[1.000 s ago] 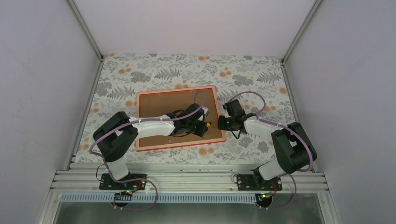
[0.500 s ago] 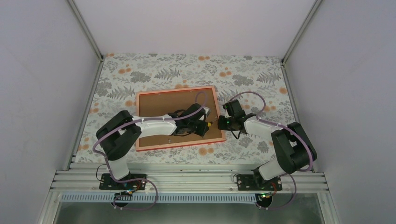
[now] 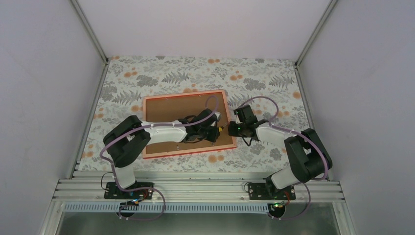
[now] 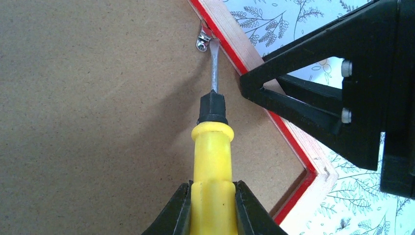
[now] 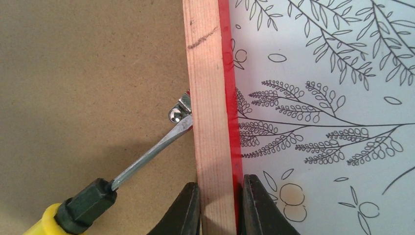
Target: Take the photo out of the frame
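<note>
The red frame (image 3: 161, 95) lies face down on the table, its brown fibreboard backing (image 3: 169, 110) up. The photo is hidden under the backing. My left gripper (image 4: 213, 208) is shut on a yellow-handled screwdriver (image 4: 213, 161). Its blade tip rests against a small metal retaining clip (image 4: 204, 40) at the frame's right rail. My right gripper (image 5: 219, 205) is shut on that wooden rail (image 5: 208, 98), one finger on the inner side, one on the red outer edge. The same clip (image 5: 178, 111) and blade (image 5: 154, 149) show in the right wrist view.
A floral-patterned cloth (image 3: 254, 73) covers the table. White walls with metal corner posts close in the left, right and back. An aluminium rail (image 3: 195, 188) carries the two arm bases at the near edge.
The left arm has shifted slightly right, bringing the screwdriver tip closer to the frame's right rail. The right arm holds still.
</note>
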Robot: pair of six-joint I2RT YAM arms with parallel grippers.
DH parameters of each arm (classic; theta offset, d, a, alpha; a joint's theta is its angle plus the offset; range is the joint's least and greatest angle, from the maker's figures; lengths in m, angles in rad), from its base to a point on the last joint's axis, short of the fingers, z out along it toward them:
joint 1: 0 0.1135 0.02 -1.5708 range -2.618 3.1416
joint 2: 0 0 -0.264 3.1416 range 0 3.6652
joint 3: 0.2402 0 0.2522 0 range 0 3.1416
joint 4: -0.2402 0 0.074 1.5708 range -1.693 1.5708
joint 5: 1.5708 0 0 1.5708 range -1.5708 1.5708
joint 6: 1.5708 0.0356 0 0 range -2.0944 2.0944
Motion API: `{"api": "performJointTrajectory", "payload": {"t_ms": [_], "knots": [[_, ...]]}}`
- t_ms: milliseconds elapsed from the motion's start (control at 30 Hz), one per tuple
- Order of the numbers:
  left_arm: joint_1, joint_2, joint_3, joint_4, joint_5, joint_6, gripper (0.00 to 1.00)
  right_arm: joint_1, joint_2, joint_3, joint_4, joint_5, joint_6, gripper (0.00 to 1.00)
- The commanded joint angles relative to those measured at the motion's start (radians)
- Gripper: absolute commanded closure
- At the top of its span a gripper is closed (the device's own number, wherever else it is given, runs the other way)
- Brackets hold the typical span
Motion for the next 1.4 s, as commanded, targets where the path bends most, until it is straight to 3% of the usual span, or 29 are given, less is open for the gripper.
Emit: {"api": "performJointTrajectory", "payload": {"t_ms": [0, 367, 600, 967, 1367], "knots": [[0.01, 0.008, 0.001, -0.024, -0.103, -0.076, 0.98, 0.006, -0.014, -0.023, -0.009, -0.002, 0.006, 0.86], [0.019, -0.058, -0.076, 0.008, -0.203, -0.171, 0.98, 0.006, -0.015, -0.033, -0.002, -0.007, 0.014, 0.86], [0.019, -0.09, -0.099, 0.036, -0.166, -0.161, 0.98, 0.006, -0.011, -0.031, 0.005, -0.021, 0.017, 0.86], [-0.014, -0.119, -0.082, 0.048, -0.044, -0.035, 0.98, 0.006, -0.019, -0.028, -0.003, -0.014, 0.017, 0.86], [-0.023, -0.053, 0.009, -0.011, -0.081, 0.035, 0.98, 0.007, -0.022, -0.027, -0.01, -0.011, 0.014, 0.86]]}}
